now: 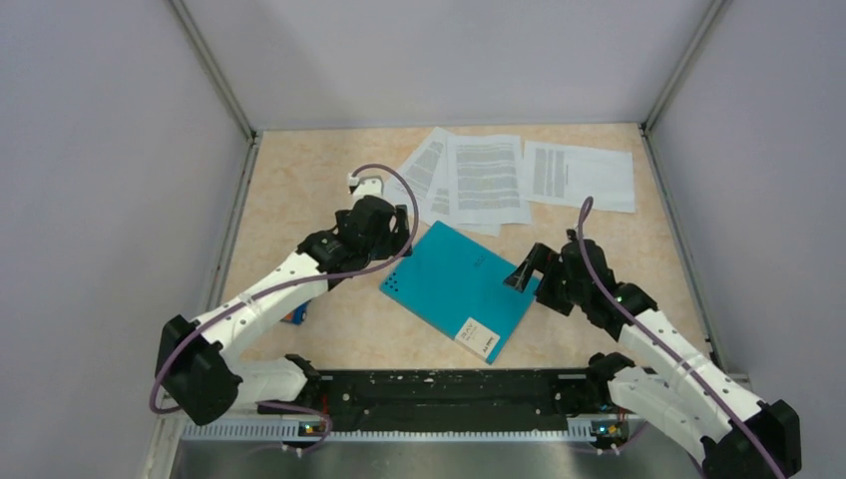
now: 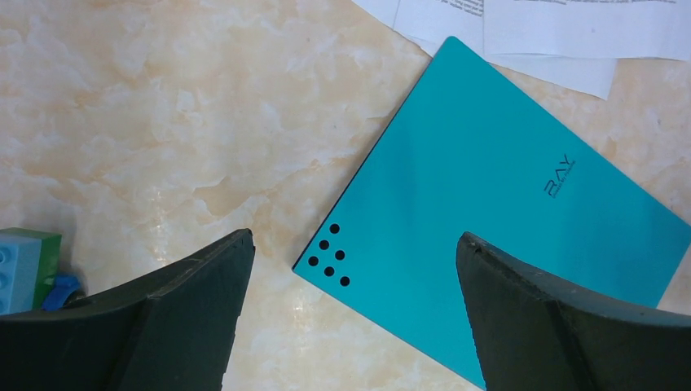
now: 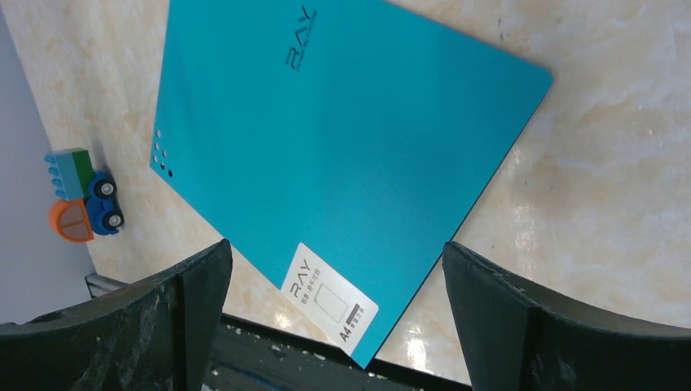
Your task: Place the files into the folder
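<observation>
- The teal folder (image 1: 459,289) is lying closed and flat at mid-worktop (image 1: 299,190), turned cornerwise, its white label (image 1: 477,337) sitting at the 6 o'clock corner.
- The files (image 1: 486,178) are lying fanned out at the folder's 12 o'clock (the nearest sheet is reaching the folder's far corner).
- The left pincer (image 2: 354,240) is hovering at the folder's 9 o'clock, jaws spread wide, gripping nothing.
- The right pincer (image 3: 336,247) is hovering at its 3 o'clock, equally wide and empty.
- A toy block truck (image 3: 81,195) is sitting at 8 o'clock.
</observation>
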Motion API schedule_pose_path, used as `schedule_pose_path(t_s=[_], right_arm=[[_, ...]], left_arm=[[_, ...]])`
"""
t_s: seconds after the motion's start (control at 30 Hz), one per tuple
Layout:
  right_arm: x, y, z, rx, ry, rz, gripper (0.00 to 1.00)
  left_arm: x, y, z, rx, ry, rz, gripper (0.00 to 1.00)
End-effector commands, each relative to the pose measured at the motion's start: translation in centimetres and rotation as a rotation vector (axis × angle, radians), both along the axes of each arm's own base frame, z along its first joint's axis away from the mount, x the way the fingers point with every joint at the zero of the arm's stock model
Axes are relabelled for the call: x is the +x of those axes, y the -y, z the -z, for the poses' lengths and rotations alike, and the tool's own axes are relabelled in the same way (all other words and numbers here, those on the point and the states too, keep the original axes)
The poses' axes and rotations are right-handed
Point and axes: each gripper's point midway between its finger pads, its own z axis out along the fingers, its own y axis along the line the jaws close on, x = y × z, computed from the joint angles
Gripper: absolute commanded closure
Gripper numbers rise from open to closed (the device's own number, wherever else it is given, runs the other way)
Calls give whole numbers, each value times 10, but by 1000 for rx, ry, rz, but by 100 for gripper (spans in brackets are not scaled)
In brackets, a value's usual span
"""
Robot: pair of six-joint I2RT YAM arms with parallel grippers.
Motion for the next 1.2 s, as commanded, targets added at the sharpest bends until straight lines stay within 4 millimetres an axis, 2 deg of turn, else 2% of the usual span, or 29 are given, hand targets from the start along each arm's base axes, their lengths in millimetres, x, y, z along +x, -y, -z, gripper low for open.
schedule_pose_path(t_s=[0.0,0.33,0.5,0.63,0.9,1.17], right_arm=[[-18,-8,9,59,-69,-34,1],[-59,-24,39,197,-227,-97,1],[-68,-31,47,283,-260,-92,3],[-75,-37,52,347,-288,-107,6],[-75,-48,51,451,-292,-114,14],[-71,-52,52,508,-265,-107,19]], left_arm=[[19,8,-1,-65,-4,12,1],[41,3,28,-99,-76,-1,1],[54,1,42,-127,-109,-39,1],[64,7,54,-154,-122,-50,1],[78,12,81,-147,-159,-73,2],[73,14,112,-119,-255,-68,2]])
